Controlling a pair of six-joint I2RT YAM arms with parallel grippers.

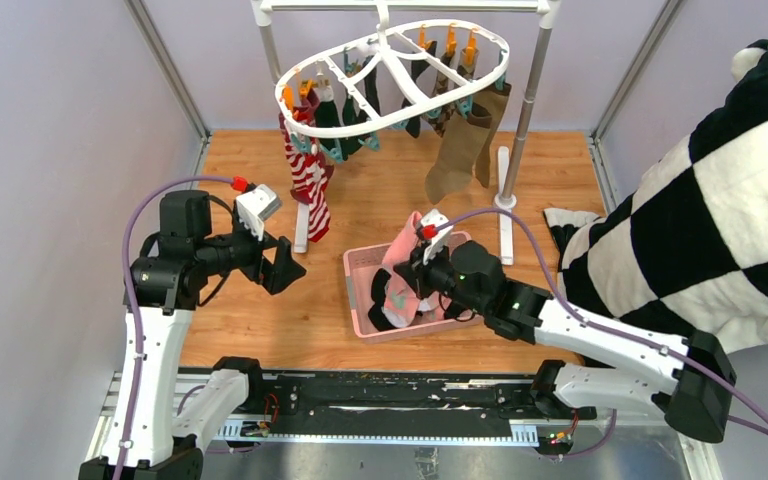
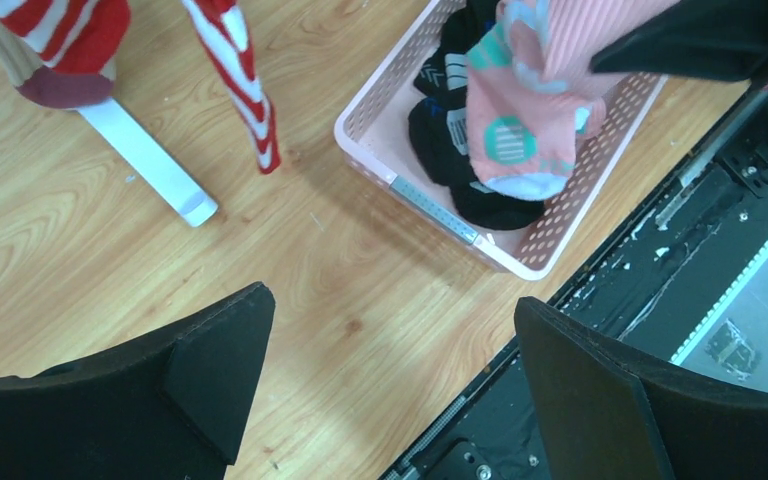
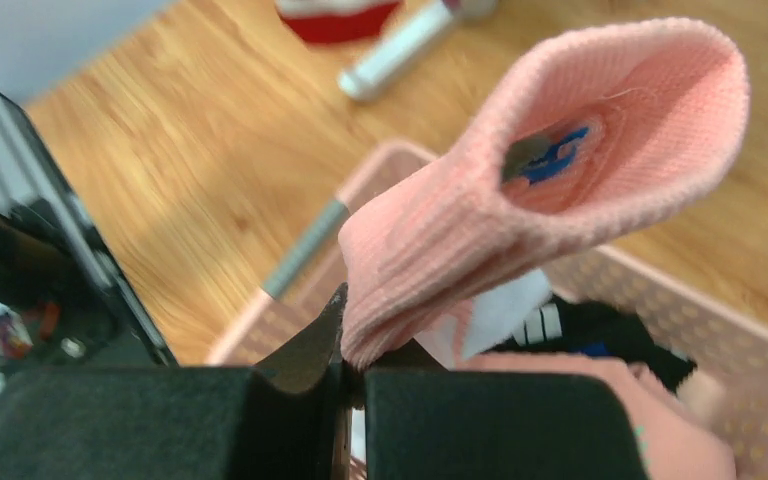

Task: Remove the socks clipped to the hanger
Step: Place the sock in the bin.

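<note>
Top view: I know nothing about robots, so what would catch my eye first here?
A white oval hanger at the back carries clipped socks, and a red-white striped sock on its left stands out. In the middle, the right gripper is shut on a pink sock over a pink basket that holds black socks. A big black-and-white checked plush cloth fills the right edge.

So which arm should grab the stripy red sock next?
Probably left. The left gripper is open, empty and near the red-white striped sock on the hanger. The right gripper is shut on a pink sock over the basket, so it's busy.
</note>
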